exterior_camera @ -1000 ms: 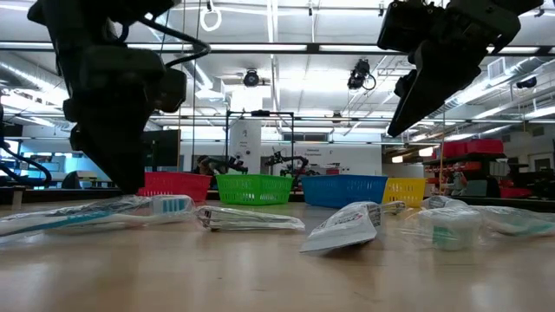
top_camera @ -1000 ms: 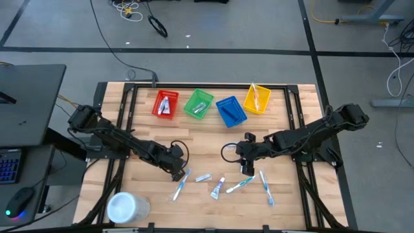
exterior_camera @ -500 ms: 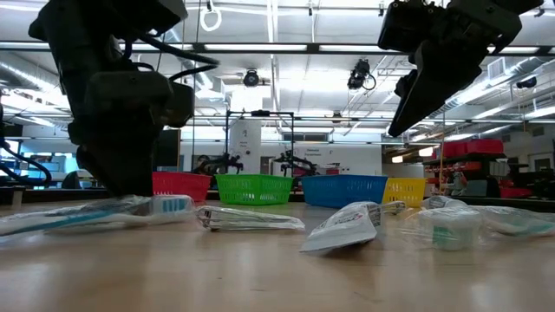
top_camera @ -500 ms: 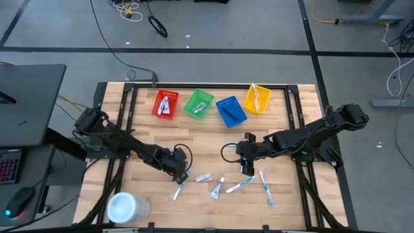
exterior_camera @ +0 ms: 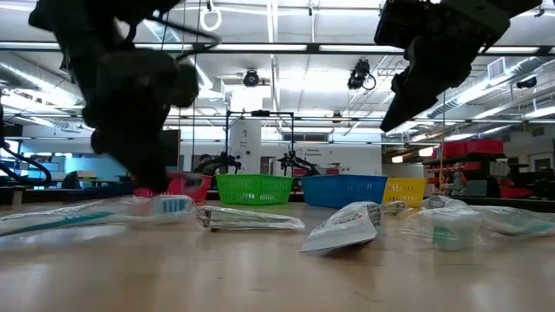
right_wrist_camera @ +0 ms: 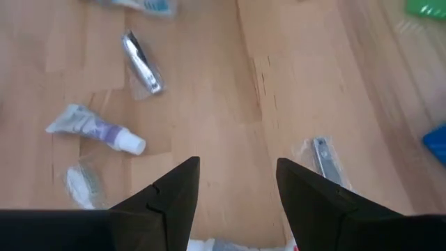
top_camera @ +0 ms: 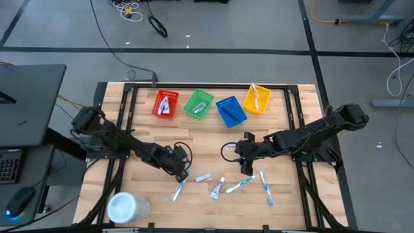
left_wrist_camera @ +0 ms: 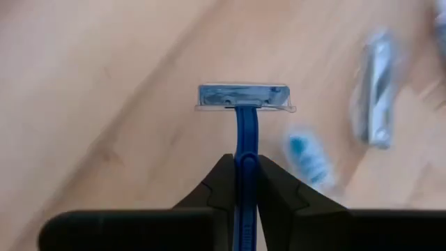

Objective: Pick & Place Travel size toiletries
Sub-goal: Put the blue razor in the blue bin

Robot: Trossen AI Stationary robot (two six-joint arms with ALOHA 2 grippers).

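Observation:
My left gripper (top_camera: pixel 181 173) is low over the near left of the table, shut on a blue razor (left_wrist_camera: pixel 244 97) whose head sticks out past the fingertips. Beside it lie a toothbrush (top_camera: pixel 178 189), a clear packet (top_camera: pixel 204 177), a white tube (top_camera: pixel 218 188) and two more toothbrushes (top_camera: pixel 239 186) (top_camera: pixel 266 186), all flat on the wood. My right gripper (top_camera: pixel 248 167) hangs open above the table near the middle, with nothing between its fingers (right_wrist_camera: pixel 174 192). A packed nail clipper (right_wrist_camera: pixel 324 160) lies just ahead of it. My left gripper pinches the razor's blue handle (left_wrist_camera: pixel 245 150) between its two fingers. The handle runs along the fingers and the head points forward beyond the tips. The fingers slant down from the table's left. I cannot tell whether the razor is clear of the table.
Red (top_camera: pixel 165 103), green (top_camera: pixel 198 104), blue (top_camera: pixel 230 110) and yellow (top_camera: pixel 257 98) baskets stand in a row along the far edge, some with items in them. A big white round tub (top_camera: pixel 127 207) stands at the near left corner.
My left gripper has shifted a little toward the table's right beside the toothbrush and shows blurred in the low view. The things on the table lie as before.

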